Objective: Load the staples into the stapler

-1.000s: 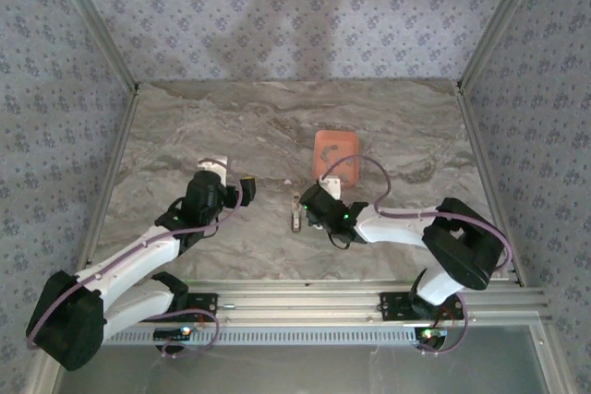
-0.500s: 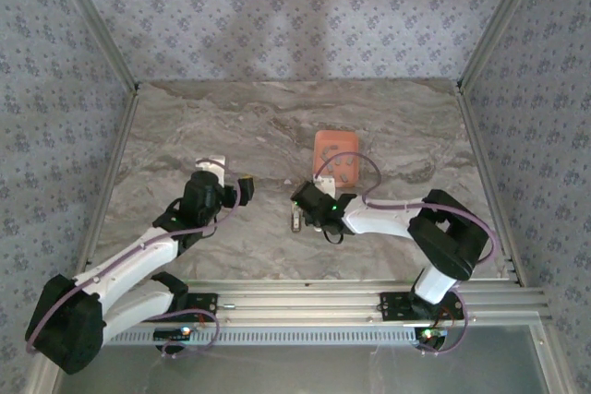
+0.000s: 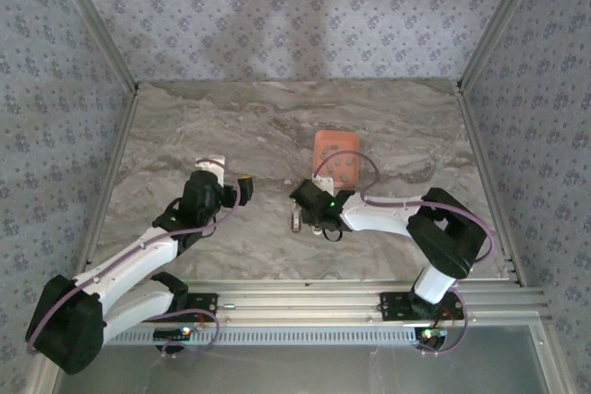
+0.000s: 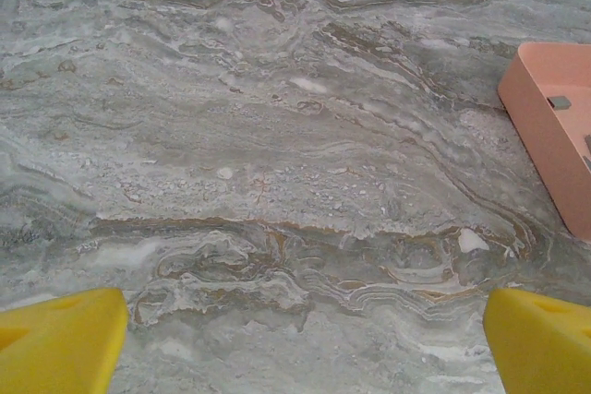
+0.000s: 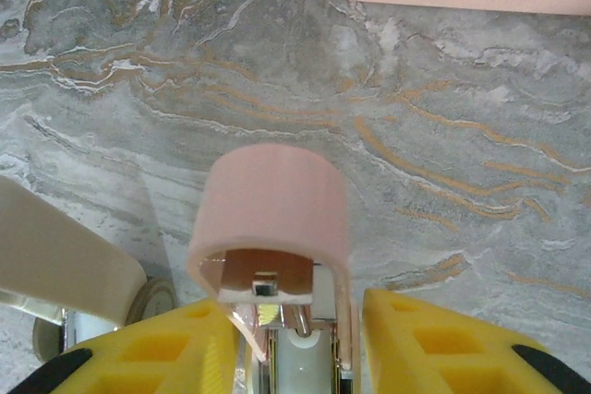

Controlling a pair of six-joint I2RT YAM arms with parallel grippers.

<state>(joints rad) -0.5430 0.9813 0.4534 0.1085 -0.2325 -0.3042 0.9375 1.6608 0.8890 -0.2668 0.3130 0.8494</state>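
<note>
- The marble-patterned table (image 3: pixel 277 126) carries everything.
- The salmon tray (image 3: pixel 336 156) sits right of centre.
- The left gripper (image 4: pixel 303 343) gapes wide over bare table, holding nothing.
- The right gripper (image 5: pixel 300 343) has its yellow fingers narrowly parted, flanking the pink stapler (image 5: pixel 272 205). I cannot tell whether they pinch it.
- The staples (image 4: pixel 559 101), small grey pieces, lie inside the tray.

- Table (image 4: pixel 277 136): grey stone-look top with brown veins, smooth, faint sheen.
- Tray (image 4: pixel 545 136): salmon-orange plastic, smooth, matt.
- Staples (image 4: pixel 559 101): grey metal.
- Stapler (image 5: pixel 272 200): pale pink plastic shell, smooth, matt; bright bare metal inside.
- Left gripper (image 4: pixel 305 343) and right gripper (image 5: pixel 300 311): yellow matt plastic fingers.
- Frame rail (image 3: pixel 369 302): dull silver metal.
- Walls (image 3: pixel 295 6): patterned, matt; cloth or paper, cannot tell.
</note>
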